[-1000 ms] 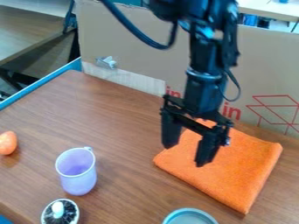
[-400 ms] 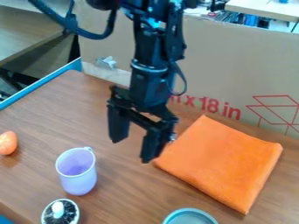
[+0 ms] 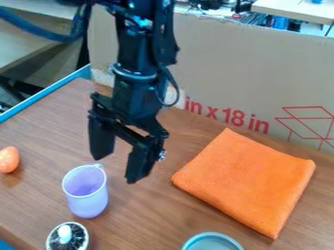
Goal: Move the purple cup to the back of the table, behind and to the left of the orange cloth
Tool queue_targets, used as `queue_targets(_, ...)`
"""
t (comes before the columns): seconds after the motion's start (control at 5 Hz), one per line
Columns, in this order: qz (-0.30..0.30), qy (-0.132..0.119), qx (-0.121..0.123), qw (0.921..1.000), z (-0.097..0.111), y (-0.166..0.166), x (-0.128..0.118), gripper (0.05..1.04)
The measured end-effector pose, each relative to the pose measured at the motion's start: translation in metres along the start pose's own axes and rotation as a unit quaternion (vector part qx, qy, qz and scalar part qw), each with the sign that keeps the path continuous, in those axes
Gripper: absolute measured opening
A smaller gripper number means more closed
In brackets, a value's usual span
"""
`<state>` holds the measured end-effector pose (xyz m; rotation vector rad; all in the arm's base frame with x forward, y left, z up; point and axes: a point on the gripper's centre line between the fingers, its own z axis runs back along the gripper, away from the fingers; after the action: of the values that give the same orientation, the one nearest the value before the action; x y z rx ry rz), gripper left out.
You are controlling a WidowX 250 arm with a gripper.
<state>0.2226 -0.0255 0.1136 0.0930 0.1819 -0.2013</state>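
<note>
The black gripper (image 3: 116,171) hangs over the wooden table, its two fingers apart with nothing between them. Just below and to its left stands an upright lilac cup (image 3: 87,198), its small handle toward the back. An orange cloth (image 3: 246,180), folded into a rough square, lies flat to the right of the gripper. An orange egg-shaped object (image 3: 9,159) rests at the left edge of the view. Near the front edge is a round object (image 3: 67,238) with a dark inside and a white knob.
A grey-blue round dish (image 3: 211,241) is partly cut off at the front edge. Behind the table (image 3: 58,134) stands a cardboard panel (image 3: 235,68) with red print. A blue rim (image 3: 47,92) runs along the table's left side.
The gripper has moved left, from above the orange cloth to beside the lilac cup, and its fingers stay apart. The cloth, cup and other objects have kept their places.
</note>
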Motion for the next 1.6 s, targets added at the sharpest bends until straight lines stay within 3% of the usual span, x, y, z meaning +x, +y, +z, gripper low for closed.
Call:
queue_targets(0.4, 0.035, 0.005, 0.017, 0.9992, -0.019, 0.018, -0.007, 1.001)
queue_targets(0.6, 0.036, -0.005, 0.027, 0.999, -0.023, 0.021, -0.001, 1.001)
queue_targets(1.0, 0.06, 0.03, 0.017, 0.9976, -0.049, 0.033, 0.004, 1.001)
queue_targets(1.4, 0.073, 0.035, 0.014, 0.9966, -0.058, 0.032, 0.008, 0.964)
queue_targets(1.6, 0.079, 0.03, 0.015, 0.9964, -0.058, 0.031, 0.01, 0.684)
